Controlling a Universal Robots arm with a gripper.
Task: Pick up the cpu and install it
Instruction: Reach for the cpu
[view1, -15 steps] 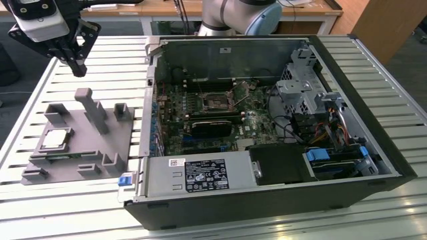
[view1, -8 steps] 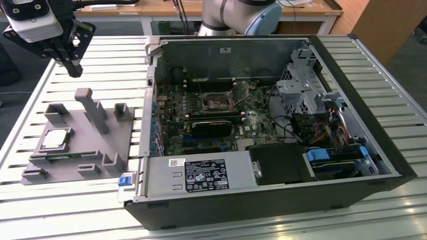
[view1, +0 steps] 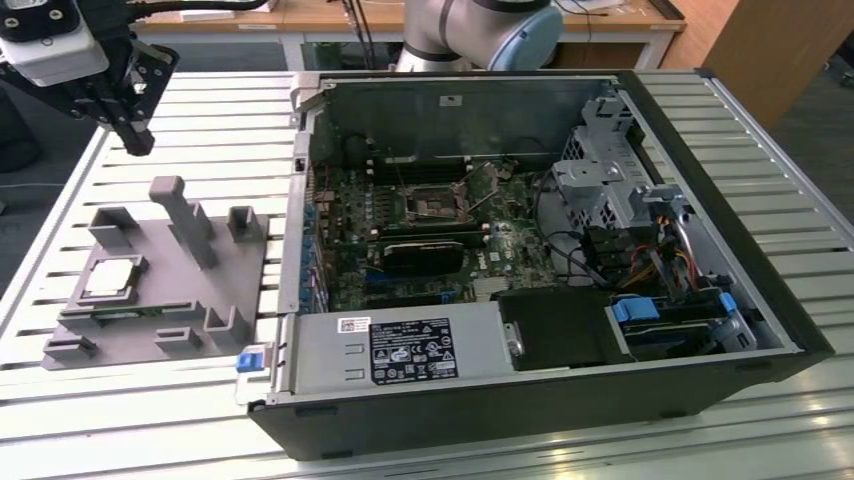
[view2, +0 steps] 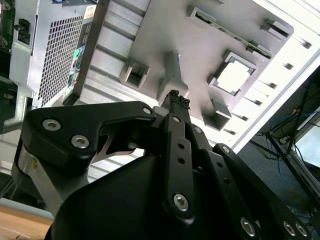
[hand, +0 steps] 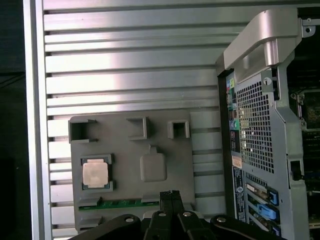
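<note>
Hand clenched on nothing, raised above the grey holder plate, cpu lying in its square pocket there, slatted surface beneath, open computer case just beside.

Bright, even light falls from above. The slatted counter throws white bands of glare in the first wrist view. In the second wrist view the cpu is washed out to near white. In the exterior view the case is shaded inside.

A wooden desk stands behind the slatted metal table.
</note>
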